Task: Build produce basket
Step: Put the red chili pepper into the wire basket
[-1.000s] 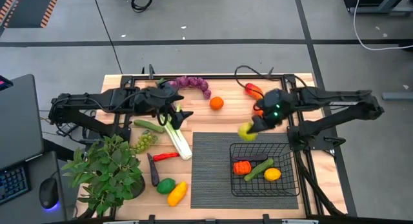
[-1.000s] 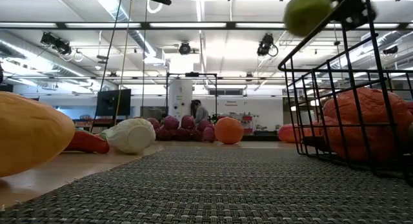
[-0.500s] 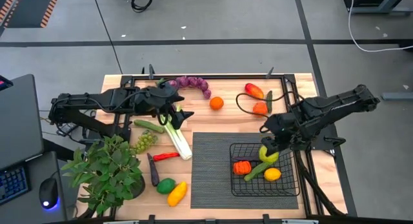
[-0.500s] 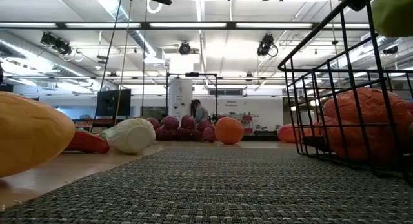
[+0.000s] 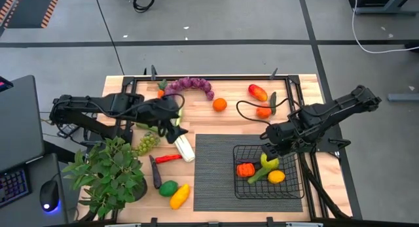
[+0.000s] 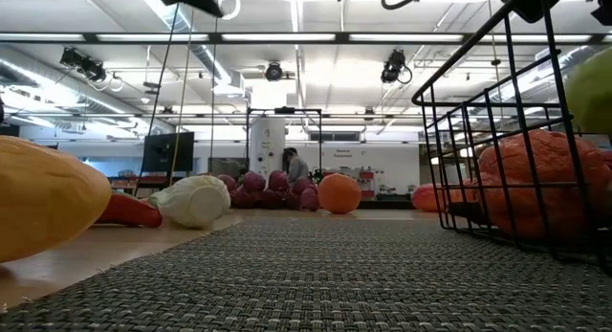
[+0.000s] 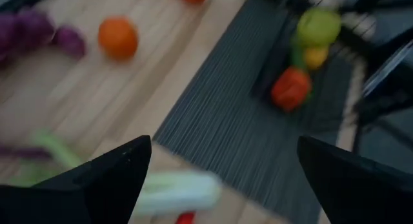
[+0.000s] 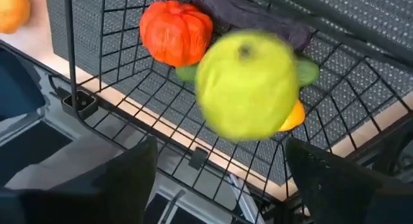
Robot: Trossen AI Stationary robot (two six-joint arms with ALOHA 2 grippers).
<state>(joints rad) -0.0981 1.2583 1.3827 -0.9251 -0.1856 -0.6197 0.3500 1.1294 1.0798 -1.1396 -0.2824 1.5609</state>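
Right claw [image 5: 270,152] carried the green apple [image 5: 269,159] over the basket [image 5: 287,192] and spread, dropping it; left claw [image 5: 175,121], spread, neared the leek [image 5: 184,148].

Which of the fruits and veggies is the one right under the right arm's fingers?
The green apple, yellow-green and round, between the right gripper's open fingers over the basket. The orange pepper and the others already lie on the basket floor.

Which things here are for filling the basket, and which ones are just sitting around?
For the job: basket, green apple, orange, grapes, leek, right claw above the basket.

Just lying about: potted plant, ribbed mat, computer mouse.
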